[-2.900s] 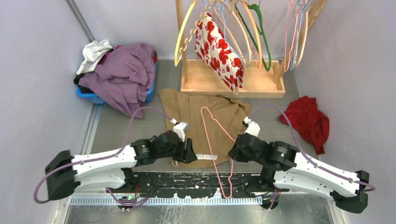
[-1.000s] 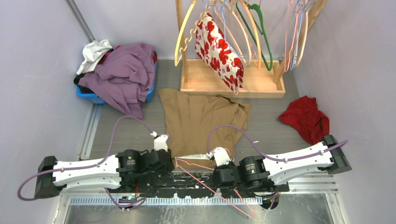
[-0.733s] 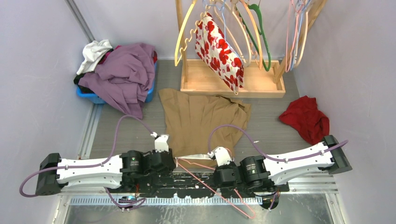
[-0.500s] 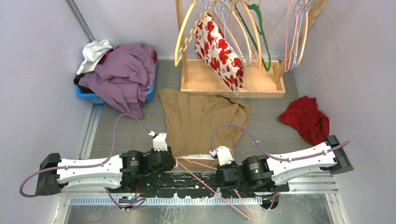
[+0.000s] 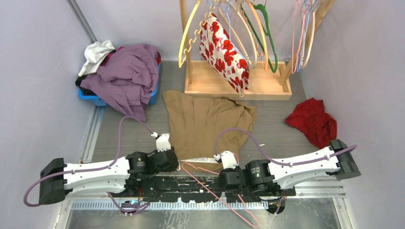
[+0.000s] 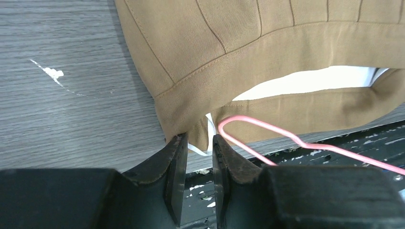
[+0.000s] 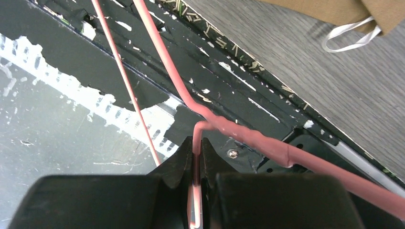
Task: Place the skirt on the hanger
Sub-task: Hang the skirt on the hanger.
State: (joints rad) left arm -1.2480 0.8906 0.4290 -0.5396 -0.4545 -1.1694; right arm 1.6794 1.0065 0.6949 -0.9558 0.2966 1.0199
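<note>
I see the skirt (image 5: 207, 126) flat on the bench (image 5: 277, 124), waistband nearest me | hanger (image 7: 248, 137) tip at the waistband opening, left wrist and top external views | right tool (image 7: 197, 143) clamps hanger wire | left tool (image 6: 197, 141) at waistband corner, grip unclear

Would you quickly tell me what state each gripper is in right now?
Left gripper: jaws nearly closed at the waistband corner of the skirt; grip cannot be told.
Right gripper: closed on the pink hanger.

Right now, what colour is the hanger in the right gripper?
Pink hanger, clearest in the right wrist view.
</note>
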